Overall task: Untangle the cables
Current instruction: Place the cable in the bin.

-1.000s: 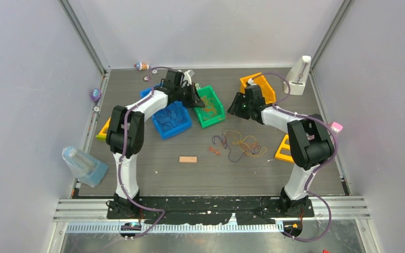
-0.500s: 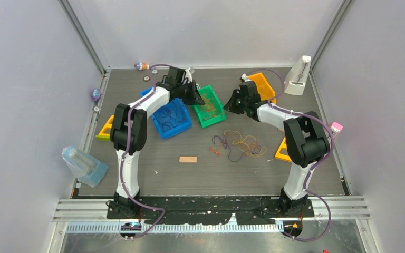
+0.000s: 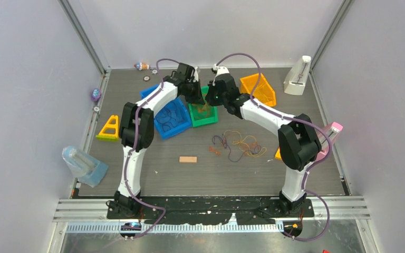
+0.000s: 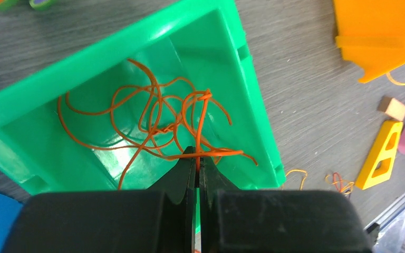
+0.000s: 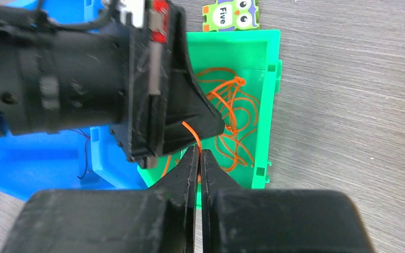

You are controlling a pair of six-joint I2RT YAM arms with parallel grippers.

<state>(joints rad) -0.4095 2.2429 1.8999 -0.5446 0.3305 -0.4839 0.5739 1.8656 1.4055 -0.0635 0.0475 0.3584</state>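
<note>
Strands of the orange cables (image 4: pixel 158 113) lie looped on the floor of the green bin (image 4: pixel 242 74). In my left wrist view the heap spreads more from side to side than from front to back. One strand runs in a straight line from a small knot to my left tool (image 4: pixel 196 158), which is pinched tight on it. My right tool (image 5: pixel 199 155) is pinched tight too, with the end of an orange strand between its tips. Both tools are close together over the bin. The big black body of my left tool hides the left part of the bin from my right wrist camera.

A blue bin (image 3: pixel 171 118) touches the green bin on the left and has thin dark strands in it. An orange bin (image 3: pixel 257 88) sits apart on the right. An owl card (image 5: pixel 231 15) reading "Five" lies just past the green bin. More loose cables (image 3: pixel 240 145), orange, yellow and dark, lie on the worktop (image 3: pixel 153 153) nearer my bases, stretched left to right. A wooden block (image 3: pixel 187 159) lies near them, to their left.
</note>
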